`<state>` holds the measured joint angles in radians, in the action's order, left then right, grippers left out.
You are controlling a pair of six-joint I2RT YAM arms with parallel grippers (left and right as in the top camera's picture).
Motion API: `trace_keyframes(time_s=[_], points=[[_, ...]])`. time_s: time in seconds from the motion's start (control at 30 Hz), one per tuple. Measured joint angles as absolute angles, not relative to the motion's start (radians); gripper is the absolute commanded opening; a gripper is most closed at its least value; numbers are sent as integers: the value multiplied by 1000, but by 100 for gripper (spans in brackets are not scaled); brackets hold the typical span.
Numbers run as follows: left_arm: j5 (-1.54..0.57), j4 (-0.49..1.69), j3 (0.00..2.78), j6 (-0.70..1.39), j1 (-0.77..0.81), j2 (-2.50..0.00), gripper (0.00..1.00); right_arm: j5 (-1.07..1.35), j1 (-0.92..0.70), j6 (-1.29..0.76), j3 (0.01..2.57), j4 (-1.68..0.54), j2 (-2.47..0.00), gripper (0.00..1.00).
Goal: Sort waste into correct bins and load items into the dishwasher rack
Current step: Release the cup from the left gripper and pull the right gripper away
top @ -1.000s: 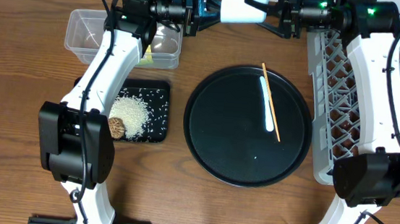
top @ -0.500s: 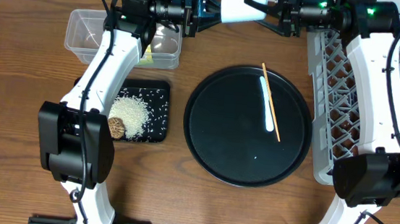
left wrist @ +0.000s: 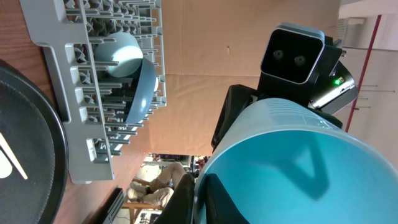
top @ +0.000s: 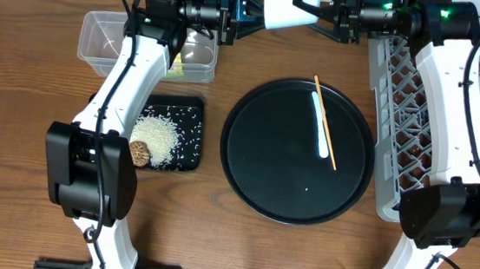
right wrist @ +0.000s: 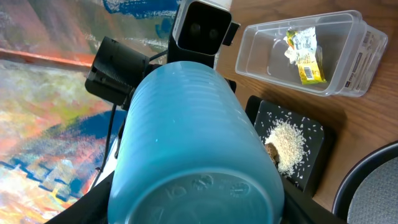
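clear tub (top: 109, 40): far left, printed wrapper (right wrist: 305, 56) inside, so that bit of waste looks sorted.
left gripper (top: 243, 15): clenched on the light blue cup (top: 282, 6) at its rim, holding it up at the far edge, I'd guess for a handoff.
right gripper (top: 316, 9): jaws straddle the cup's body, but you can't tell if they're biting.
dishwasher rack (top: 398, 122): right side, probably where your cup goes.

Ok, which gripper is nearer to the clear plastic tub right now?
Left. The left gripper sits just off the clear plastic tub's right end, at the light blue cup. The right gripper is on the cup's other side, over by the dishwasher rack.
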<state>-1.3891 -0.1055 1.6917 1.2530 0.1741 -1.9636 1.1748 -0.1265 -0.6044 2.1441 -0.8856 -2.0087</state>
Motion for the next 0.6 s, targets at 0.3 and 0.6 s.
trace_keyframes(time_s=[0.3, 0.6], points=[[-1388, -105, 1692, 1229, 174, -1964, 7, 1165, -126, -578, 2144, -891, -2007, 13], [-1382, -106, 1692, 1191, 176, -1967, 7, 1114, -132, -548, 2144, -908, -1988, 13]])
